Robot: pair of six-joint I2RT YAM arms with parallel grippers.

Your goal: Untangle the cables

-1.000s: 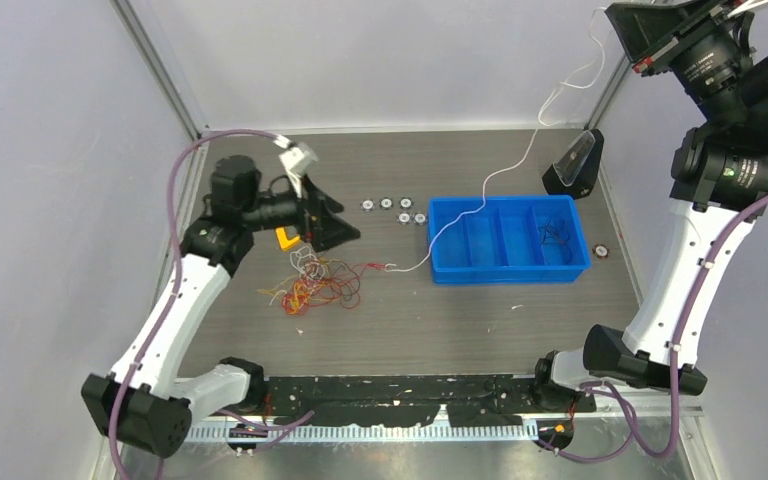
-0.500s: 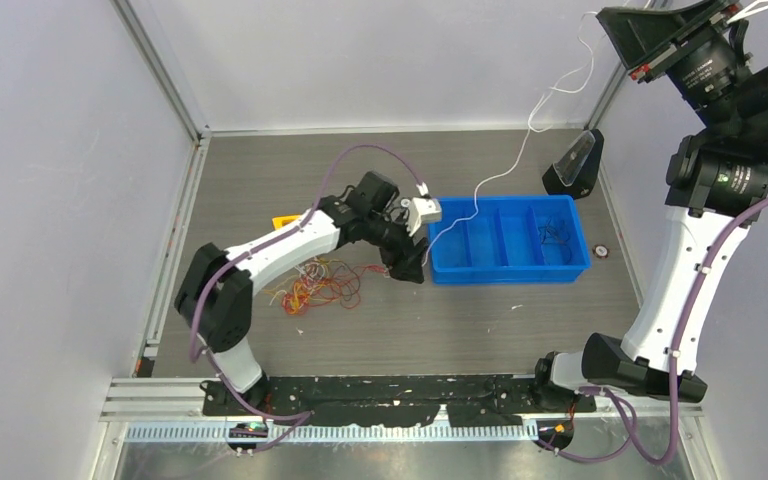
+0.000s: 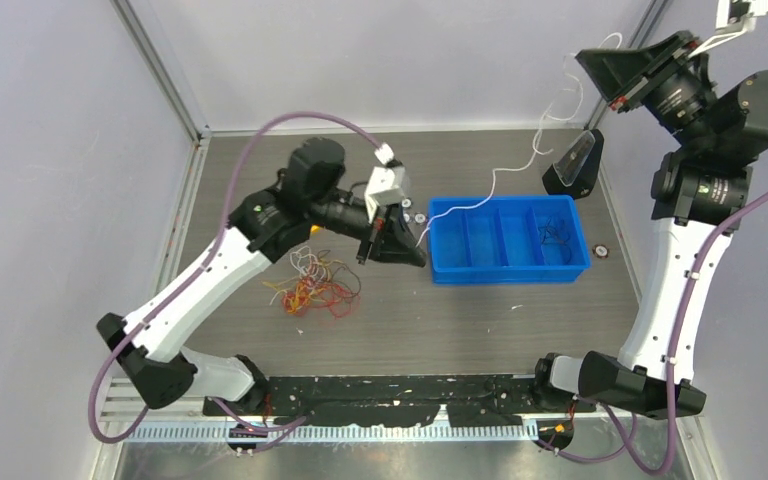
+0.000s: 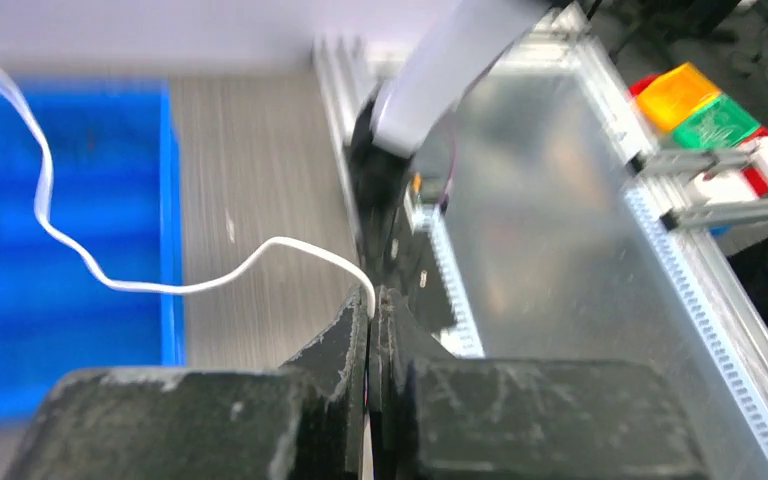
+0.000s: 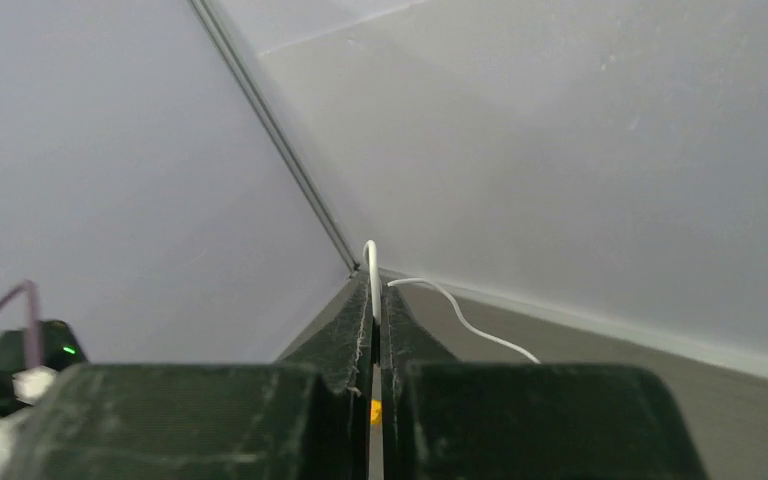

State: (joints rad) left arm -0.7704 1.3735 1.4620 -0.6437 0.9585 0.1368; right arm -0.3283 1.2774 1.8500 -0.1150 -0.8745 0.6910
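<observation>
Grey tabletop (image 3: 460, 322) carries a blue bin (image 3: 508, 272) with the tangled cables (image 3: 312, 287) lying to its left. One white cable (image 4: 110, 285) hangs above the bin. The left gripper (image 3: 418, 258) and the raised right gripper (image 3: 585, 58) each clench one end of it.

Our left arm (image 3: 210, 275) reaches from its base toward the blue bin (image 3: 510, 272), elbow raised and wrist tipped downward. The left gripper (image 3: 417, 258) sits just beside the bin's left wall, and its fingers (image 4: 345, 335) are pressed together on one end of a white cable (image 4: 280, 241). Our right arm (image 3: 685, 270) climbs steeply on the bin's right side, wrist folded back high beyond the bin's far right corner. The right gripper (image 3: 582, 56) points left, fingers (image 5: 345, 330) pinched flat on the cable's other end.
</observation>
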